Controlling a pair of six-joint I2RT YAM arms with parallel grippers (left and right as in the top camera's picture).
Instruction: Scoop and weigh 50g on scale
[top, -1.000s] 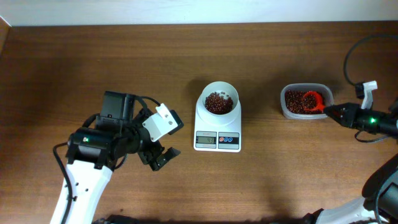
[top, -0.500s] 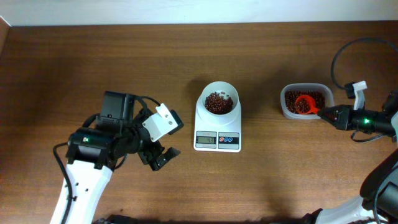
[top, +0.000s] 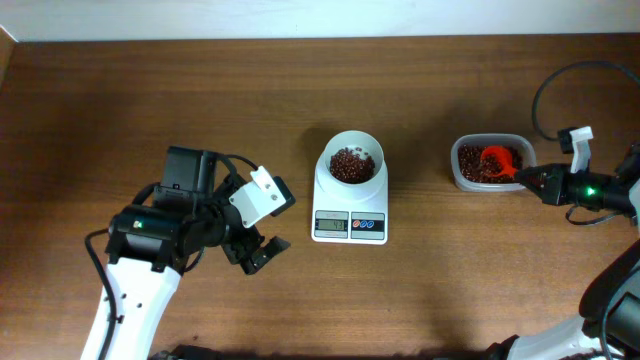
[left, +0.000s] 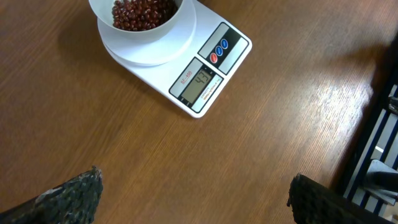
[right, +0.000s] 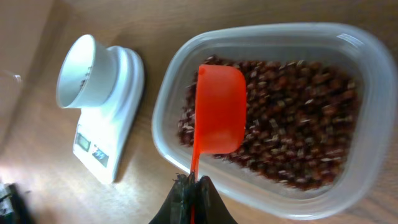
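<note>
while the left tool (top: 262, 250) is held open, a red plastic scoop (right: 219, 109) is gripped by the right tool (right: 191, 186) over a clear plastic tub (right: 280, 30) of dark red-brown beans (right: 298, 118), near the bean-laden white digital scale (top: 349, 225).

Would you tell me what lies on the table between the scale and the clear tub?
Nothing: the overhead view shows only bare table between scale and tub.
</note>
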